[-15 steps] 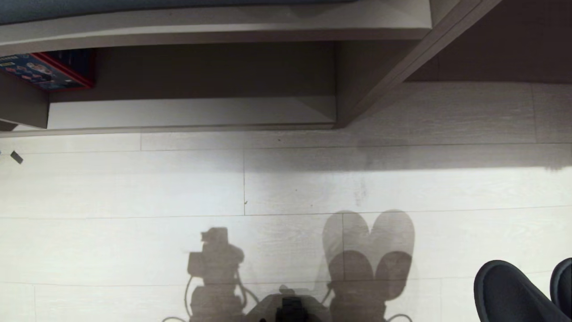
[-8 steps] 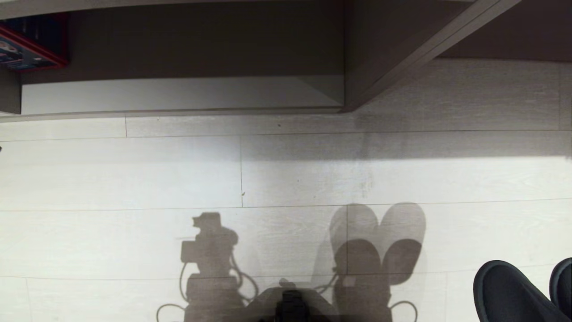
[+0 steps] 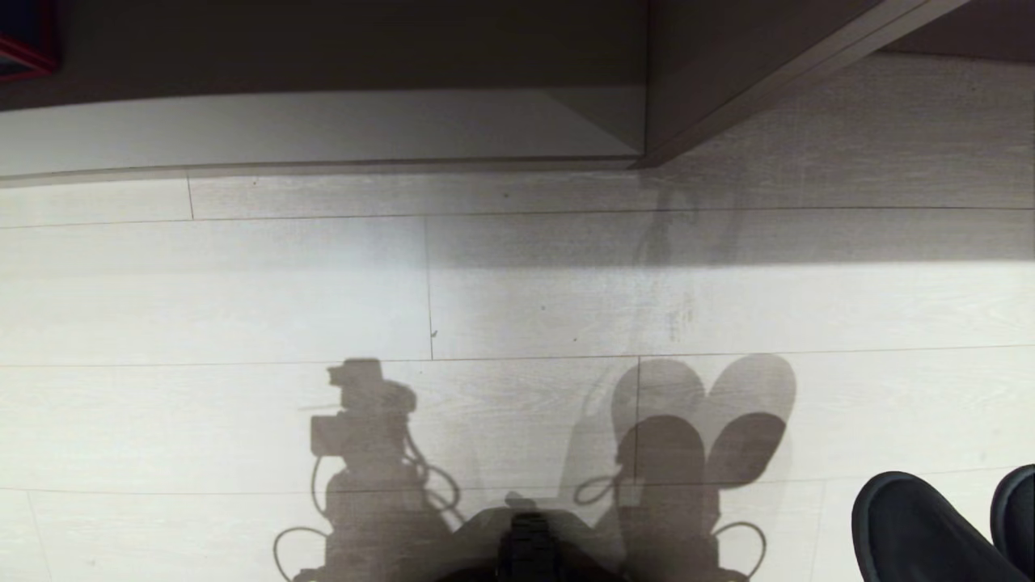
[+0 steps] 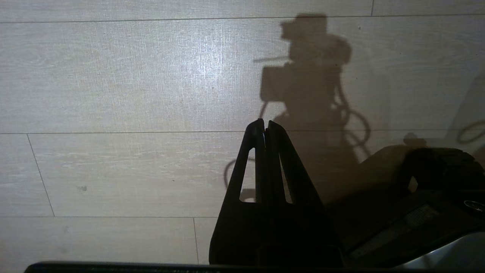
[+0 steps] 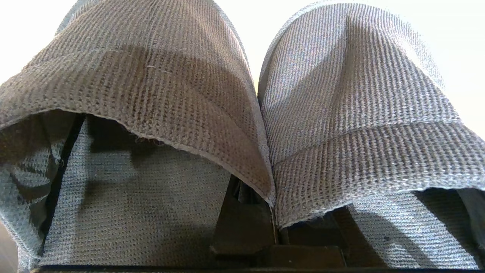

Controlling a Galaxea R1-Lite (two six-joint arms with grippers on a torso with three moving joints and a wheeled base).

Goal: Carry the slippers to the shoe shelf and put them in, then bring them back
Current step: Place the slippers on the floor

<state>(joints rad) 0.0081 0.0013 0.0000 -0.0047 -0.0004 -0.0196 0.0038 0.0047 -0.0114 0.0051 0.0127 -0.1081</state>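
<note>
We hold the pair of dark grey knitted slippers side by side in our clenched right end effector, toes pointing ahead toward the low grey-beige wooden shoe shelf across pale floor.

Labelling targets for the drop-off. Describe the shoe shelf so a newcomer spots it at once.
Across the pale plank floor, at the far edge of the head view, sits the shoe shelf: a low cubby with a pale base and dark interior. A thin upright divider bounds it on the right, unlike the bare floor beside it.
</note>
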